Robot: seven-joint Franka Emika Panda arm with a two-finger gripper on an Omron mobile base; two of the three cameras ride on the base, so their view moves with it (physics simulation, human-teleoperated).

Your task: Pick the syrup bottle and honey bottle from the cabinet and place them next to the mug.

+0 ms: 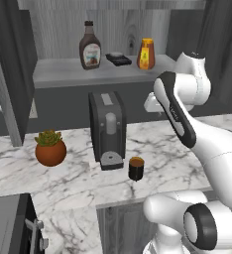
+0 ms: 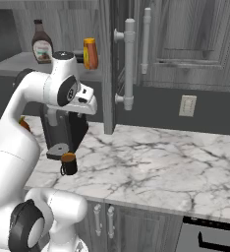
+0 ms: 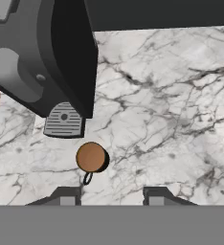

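Tool (image 3: 109, 196) empty, its tips spread apart, above mug (image 3: 91, 157); syrup bottle (image 1: 89, 45) and honey bottle (image 1: 146, 54) on cabinet (image 1: 63, 74) shelf behind mug.

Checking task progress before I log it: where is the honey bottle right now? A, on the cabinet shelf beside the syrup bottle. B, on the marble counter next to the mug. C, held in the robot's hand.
A: the honey bottle stands upright on the cabinet shelf, with the syrup bottle on the same shelf, well above the mug on the counter.
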